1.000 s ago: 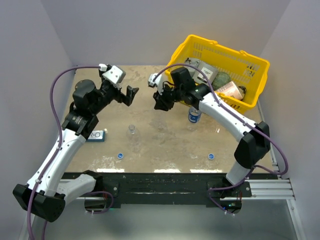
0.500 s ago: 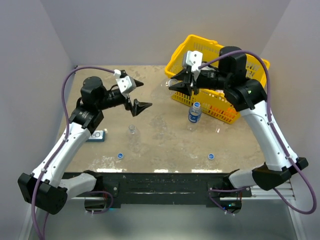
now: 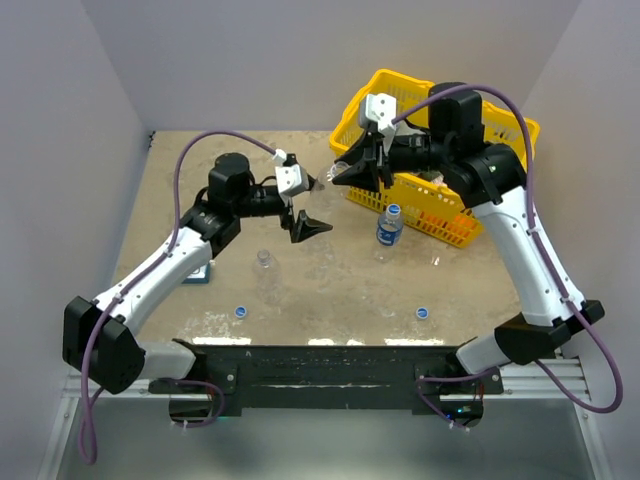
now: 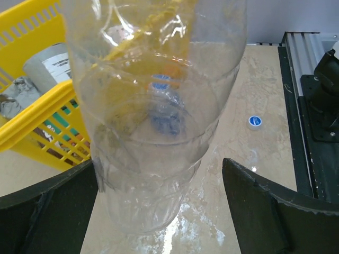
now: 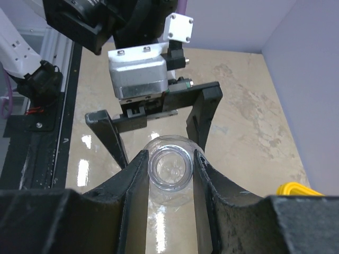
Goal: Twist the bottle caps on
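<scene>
My right gripper (image 3: 345, 172) is shut on the neck of a clear unlabelled bottle (image 5: 169, 170), held in the air with its open mouth facing the right wrist camera. The bottle's body (image 4: 153, 132) reaches in between the wide-open fingers of my left gripper (image 3: 306, 206), close to the left finger (image 4: 47, 211) and apart from the right one (image 4: 270, 206). A labelled bottle (image 3: 389, 226) and a second unlabelled bottle (image 3: 264, 260) stand on the table. Two blue caps (image 3: 241, 311) (image 3: 423, 313) lie near the front edge; one cap (image 4: 255, 121) shows in the left wrist view.
A yellow basket (image 3: 500, 120) with cans and packets stands at the back right, just behind my right gripper. A blue-and-white packet (image 3: 197, 270) lies at the left under the left arm. The black rail (image 3: 320, 365) runs along the front edge.
My left arm has stretched to the right, bringing its open fingers around the bottle's base. The right arm rose a second ago and has since held the bottle nearly still.
</scene>
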Controlling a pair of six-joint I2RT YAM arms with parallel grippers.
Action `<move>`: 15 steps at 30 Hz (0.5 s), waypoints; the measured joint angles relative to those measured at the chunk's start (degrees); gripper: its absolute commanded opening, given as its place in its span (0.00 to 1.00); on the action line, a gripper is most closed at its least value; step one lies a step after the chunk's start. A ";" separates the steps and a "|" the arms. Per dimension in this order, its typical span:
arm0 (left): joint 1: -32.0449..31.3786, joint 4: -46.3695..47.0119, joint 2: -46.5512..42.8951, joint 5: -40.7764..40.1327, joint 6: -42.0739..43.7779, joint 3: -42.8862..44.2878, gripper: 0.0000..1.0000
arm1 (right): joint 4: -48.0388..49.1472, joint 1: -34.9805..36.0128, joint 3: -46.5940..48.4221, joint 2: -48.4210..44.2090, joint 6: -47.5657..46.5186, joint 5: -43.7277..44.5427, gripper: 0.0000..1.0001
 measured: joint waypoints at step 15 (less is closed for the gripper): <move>-2.34 9.70 1.75 0.22 -3.58 -3.80 0.86 | -7.41 0.00 3.72 0.02 -1.75 -2.91 0.05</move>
